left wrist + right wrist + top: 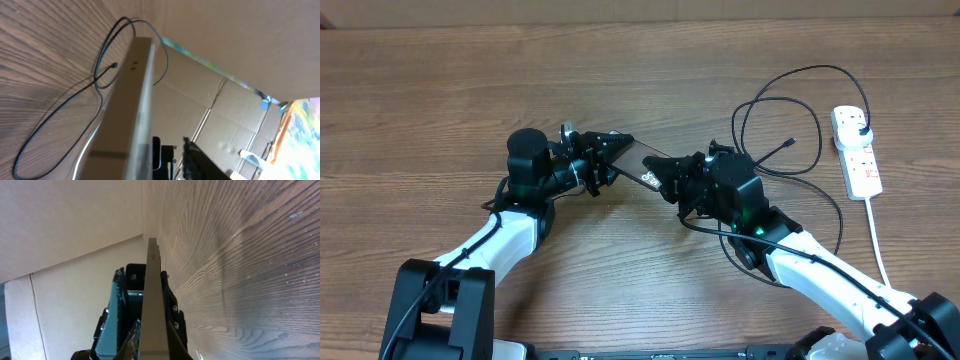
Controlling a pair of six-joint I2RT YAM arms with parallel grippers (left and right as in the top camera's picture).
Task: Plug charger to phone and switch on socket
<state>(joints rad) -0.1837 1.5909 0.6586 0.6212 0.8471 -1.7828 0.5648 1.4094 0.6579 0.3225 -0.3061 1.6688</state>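
The phone (642,160) is held above the table between both grippers, its white lettering toward the right arm. My right gripper (672,180) is shut on that end; in the right wrist view the slab (152,295) runs edge-on out of my right gripper (154,350). My left gripper (610,158) straddles the other end with its jaws narrowed. One finger (157,152) lies beside the phone (127,110); the other is hidden, and a dark gap shows on that side. The charger (825,68) loops at right, its tip (790,142) loose on the wood. The socket (857,155) holds its white plug (861,127).
The socket's white cord (875,230) trails toward the front right, past the right arm. The black cable's loops (75,95) lie on the wood behind the phone. Cardboard walls stand around the table.
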